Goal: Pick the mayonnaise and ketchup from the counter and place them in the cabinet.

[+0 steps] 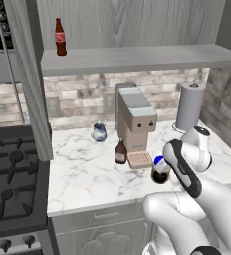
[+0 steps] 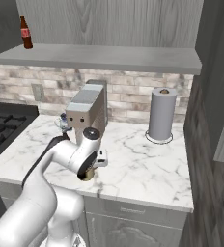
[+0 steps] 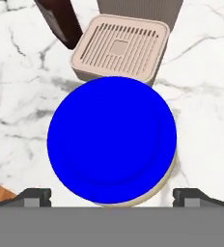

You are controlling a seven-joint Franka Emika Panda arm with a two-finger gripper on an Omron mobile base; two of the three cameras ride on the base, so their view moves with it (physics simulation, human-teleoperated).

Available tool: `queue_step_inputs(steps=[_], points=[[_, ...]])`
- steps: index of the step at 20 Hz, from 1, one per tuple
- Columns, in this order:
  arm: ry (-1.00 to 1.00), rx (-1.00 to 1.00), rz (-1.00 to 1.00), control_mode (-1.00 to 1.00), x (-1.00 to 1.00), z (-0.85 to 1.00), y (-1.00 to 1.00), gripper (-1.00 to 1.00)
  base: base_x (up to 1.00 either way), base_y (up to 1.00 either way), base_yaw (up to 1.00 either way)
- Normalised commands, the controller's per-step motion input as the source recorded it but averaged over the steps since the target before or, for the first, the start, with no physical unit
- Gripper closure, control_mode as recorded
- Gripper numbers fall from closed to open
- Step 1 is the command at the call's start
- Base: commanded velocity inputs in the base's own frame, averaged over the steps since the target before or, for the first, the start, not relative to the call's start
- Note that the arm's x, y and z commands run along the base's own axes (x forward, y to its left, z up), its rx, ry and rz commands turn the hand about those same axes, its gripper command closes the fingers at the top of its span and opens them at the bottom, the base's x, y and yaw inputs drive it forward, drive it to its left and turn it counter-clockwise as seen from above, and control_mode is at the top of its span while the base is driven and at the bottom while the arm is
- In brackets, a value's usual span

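A: Here, the gripper [image 3: 112,195] hung straight above the mayonnaise [image 3: 112,140], its jaws spread wide, one tip on each side of the blue lid and neither touching it. Nothing was held.

B: And where did the jar stand?

A: On the counter [image 1: 82,172], just in front of the coffee machine [image 1: 135,119], near its slatted drip tray [image 3: 119,48]. From the left base camera the mayonnaise [image 1: 160,169] showed partly behind the robot's wrist.

B: The ketchup?

A: The ketchup [image 1: 120,152] stood upright on the counter at the machine's front left corner, just beside the drip tray and apart from the jar. In the hand camera its dark body [image 3: 61,19] showed at the upper left.

B: What else stood around the machine?

A: A small glass jug [image 1: 99,132] stood to its left, nearer the brick wall. A paper towel roll [image 1: 189,106] stood to its right, well apart. Above the machine, the cabinet [image 1: 137,59] shelf carried one slim bottle [image 1: 60,37] toward its left end.
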Motion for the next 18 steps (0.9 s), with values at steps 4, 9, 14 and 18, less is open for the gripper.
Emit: queue_step_inputs(steps=[4, 9, 14, 18], points=[[0.0, 0.0, 0.0, -1.0, 0.17, -0.17, 0.0, -1.0, 0.0, 0.0, 0.0], [0.0, 0.0, 0.0, -1.0, 0.16, -0.17, 0.0, -1.0, 0.0, 0.0, 0.0], [0.0, 0.01, 0.0, -1.0, 0.15, -0.2, 0.0, 1.0, 0.0, 0.0, 0.0], [0.0, 0.05, 0.0, -1.0, 0.16, -0.25, 0.0, 1.0, 0.0, 0.0, 0.0]])
